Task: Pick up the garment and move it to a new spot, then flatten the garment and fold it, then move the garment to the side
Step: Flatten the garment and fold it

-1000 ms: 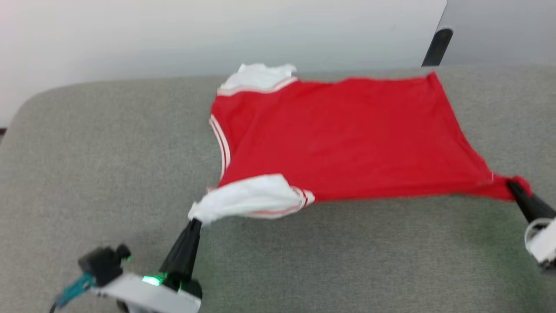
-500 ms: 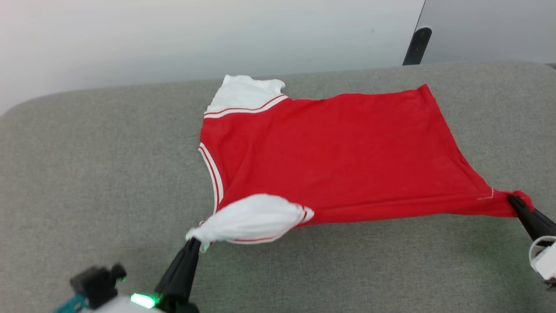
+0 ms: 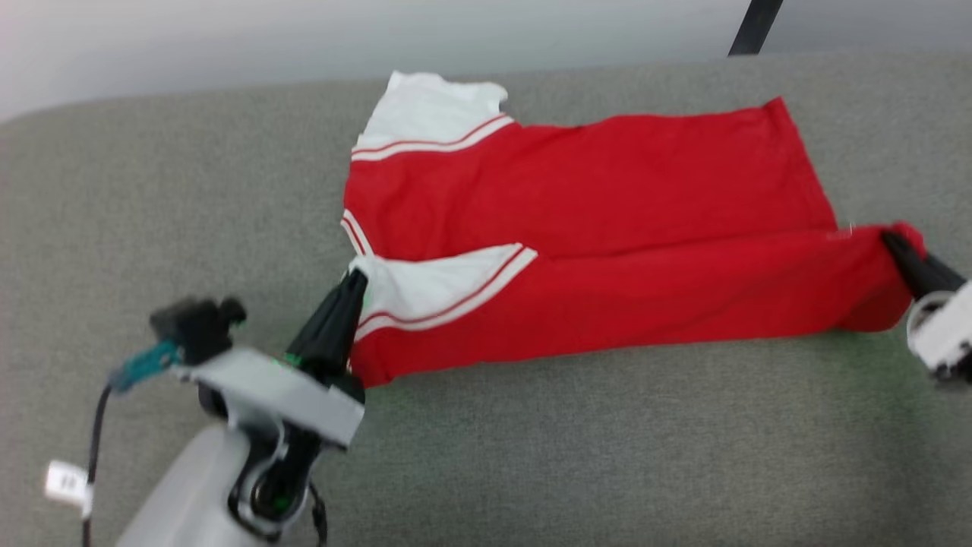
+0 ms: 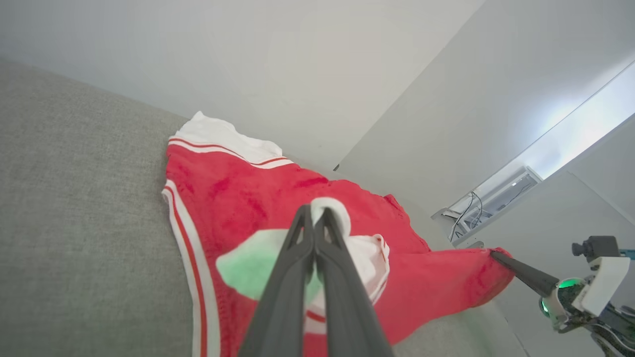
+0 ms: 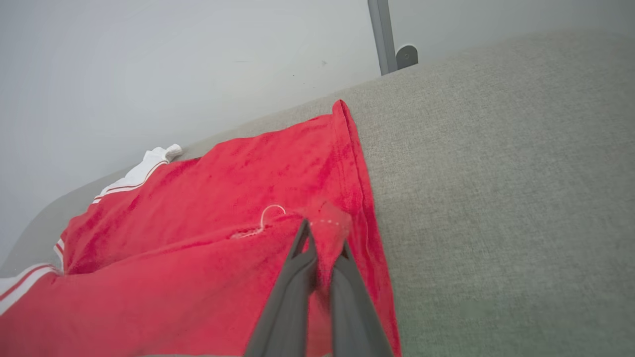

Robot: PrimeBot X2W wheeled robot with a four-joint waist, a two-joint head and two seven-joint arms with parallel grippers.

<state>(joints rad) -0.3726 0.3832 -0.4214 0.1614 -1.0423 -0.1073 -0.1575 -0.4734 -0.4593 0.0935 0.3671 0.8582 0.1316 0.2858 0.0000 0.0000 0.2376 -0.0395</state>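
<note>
**Operator:** Where is the jersey?

**Spotter:** Your red jersey [image 3: 607,175] lies on the grey cushion [image 3: 607,441], near the middle and a bit to the far side. Its neck end points left and its bottom hem points right. The near part is doubled over on top of the red body, and the fold runs from left to right.

**Operator:** What is my left gripper doing?

**Spotter:** Your left gripper [image 3: 353,285] is closed tight. It pinches the near white sleeve [image 3: 433,285] at its left tip. That sleeve sits on top of the red cloth.

**Operator:** And the right one?

**Spotter:** Your right gripper [image 3: 892,243] is closed tight too. It pinches a red corner of the hem at the right end of the jersey. The cloth between your two grippers looks pulled fairly straight.

**Operator:** What about the other sleeve?

**Spotter:** The far white sleeve [image 3: 425,110] lies on the cushion at the far left of the jersey, well apart from both grippers. Red and white stripes run along its edge.

**Operator:** What is behind the cushion?

**Spotter:** You have a pale wall [image 3: 228,45] there, and a dark pole [image 3: 752,26] at the far right.
</note>
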